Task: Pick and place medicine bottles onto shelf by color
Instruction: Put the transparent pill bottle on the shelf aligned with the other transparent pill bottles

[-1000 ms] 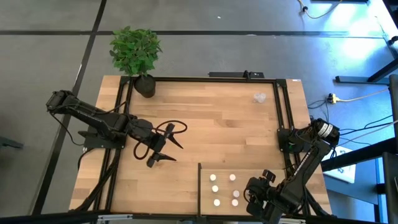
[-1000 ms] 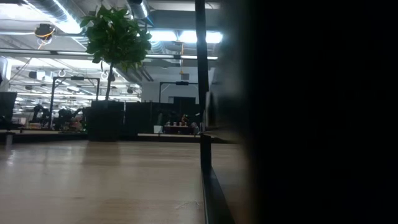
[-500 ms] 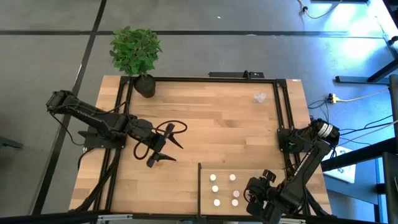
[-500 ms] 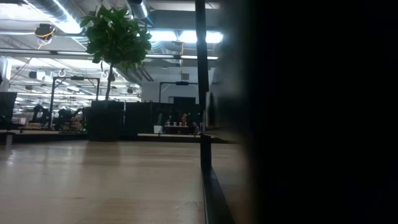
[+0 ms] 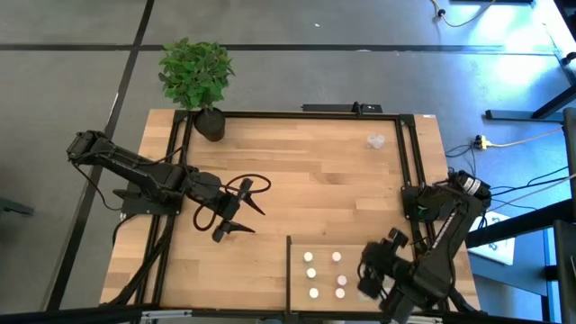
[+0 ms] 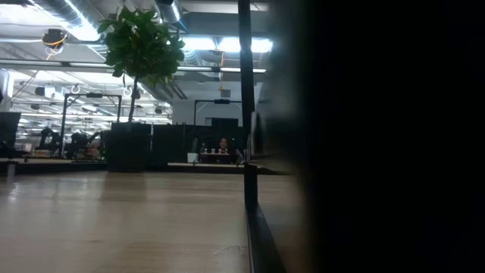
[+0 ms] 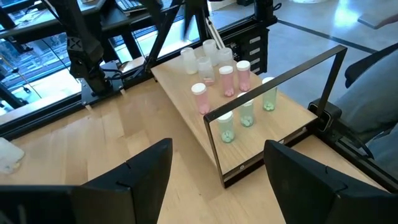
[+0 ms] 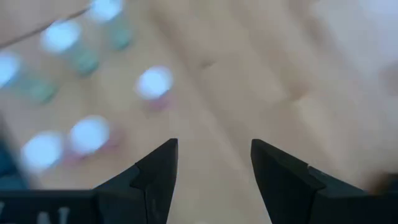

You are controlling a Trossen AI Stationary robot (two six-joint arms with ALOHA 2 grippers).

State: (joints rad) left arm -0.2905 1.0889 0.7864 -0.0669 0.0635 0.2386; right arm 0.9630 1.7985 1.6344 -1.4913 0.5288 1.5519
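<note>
High view: we list the planked tabletop (image 5: 306, 171) with a potted plant (image 5: 196, 79) at its far left corner and the shelf (image 5: 346, 256), a pale panel at the near edge right of centre, its long side running along that edge. On it we count six medicine bottles (image 5: 311, 273), seen cap-up as white dots, so each stands upright with its long axis vertical. The left gripper (image 5: 236, 214) sits over bare wood left of centre, fingers spread and empty, pointing toward the shelf. The right gripper (image 5: 367, 279) hovers at the shelf's right end, just beside the bottles. A small clear item (image 5: 375, 140) lies near the far right corner. Low view: we note the plant, the bare tabletop, the shelf's black edge strip (image 6: 254, 216) and a dark mass filling the right half. Left wrist view: we see bottles standing upright on the shelf, three green, three pink, several clear behind. Right wrist view: parted fingers hold nothing above blurred caps.
</note>
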